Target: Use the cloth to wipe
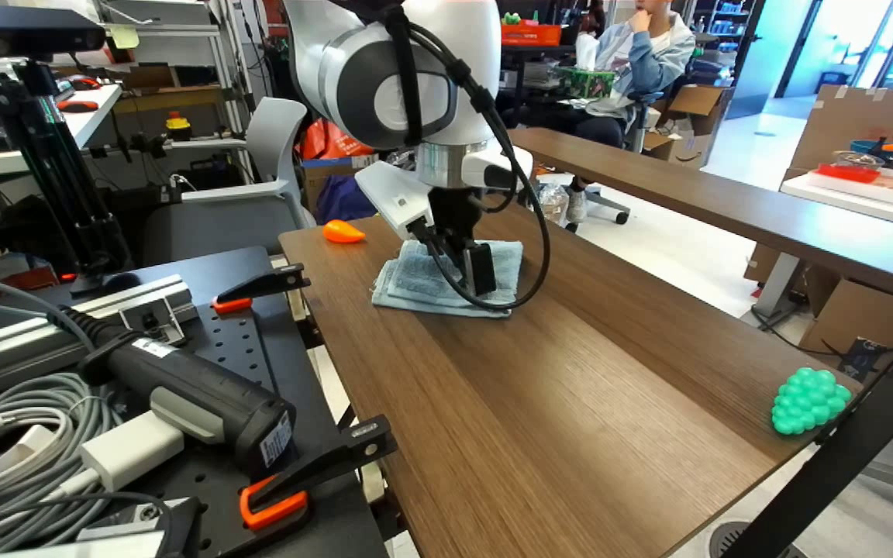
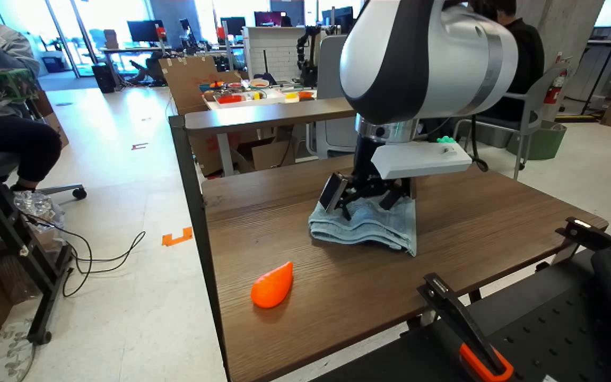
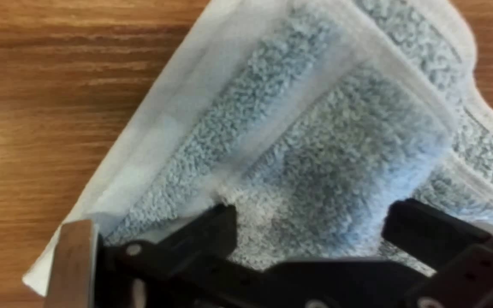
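A folded light-blue cloth (image 1: 431,288) lies on the brown wooden table (image 1: 586,434). It also shows in an exterior view (image 2: 372,228), with its layered edge toward that camera. My gripper (image 1: 468,267) points down over the cloth, and its fingertips are at or very close to the cloth's top. In an exterior view the gripper (image 2: 367,208) has its fingers apart. In the wrist view the gripper (image 3: 310,226) is open, with the cloth (image 3: 336,128) filling the gap between the fingers. I cannot tell how firmly the fingertips press on it.
An orange drop-shaped object (image 2: 272,285) lies on the table near one end. A green bumpy, grape-like object (image 1: 809,401) lies at the opposite end. Black-and-orange clamps (image 1: 260,288) grip along the table's side, beside a black cart (image 1: 260,364) with tools and cables.
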{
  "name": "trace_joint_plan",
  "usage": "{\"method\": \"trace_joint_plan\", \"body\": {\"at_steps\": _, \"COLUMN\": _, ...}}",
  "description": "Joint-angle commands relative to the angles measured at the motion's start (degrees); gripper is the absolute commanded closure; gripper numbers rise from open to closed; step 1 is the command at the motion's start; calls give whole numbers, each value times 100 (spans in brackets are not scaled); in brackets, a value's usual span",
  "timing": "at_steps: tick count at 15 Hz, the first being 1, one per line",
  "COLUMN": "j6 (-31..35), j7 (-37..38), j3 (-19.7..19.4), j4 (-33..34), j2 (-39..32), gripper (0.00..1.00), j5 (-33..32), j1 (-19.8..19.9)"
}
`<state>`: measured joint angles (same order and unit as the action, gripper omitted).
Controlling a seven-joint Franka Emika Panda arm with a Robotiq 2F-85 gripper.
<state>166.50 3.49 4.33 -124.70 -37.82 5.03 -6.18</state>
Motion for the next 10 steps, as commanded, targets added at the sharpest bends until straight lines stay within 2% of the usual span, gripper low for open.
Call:
{"method": "trace_joint_plan", "body": {"at_steps": 1, "j6": 4, "j7": 275, "j3": -77, "j4": 187, "j2": -65, "gripper": 0, "j5": 182, "j1": 210}}
{"method": "trace_joint_plan", "body": {"at_steps": 6, "j6": -37, "j7": 249, "j3": 265, "j4": 359, "j2": -31, "gripper": 0, "j5": 842, "j1": 1028}}
{"method": "trace_joint_plan", "body": {"at_steps": 8, "j6": -60, "j7": 261, "j3": 363, "j4": 449, "j2": -35, "gripper": 0, "j5": 1048, "j1": 1265}}
{"method": "trace_joint_plan", "body": {"at_steps": 10, "j6": -39, "j7": 253, "j3": 307, "j4": 368, "j2": 31, "gripper": 0, "j5": 1067, "j1": 1319}}
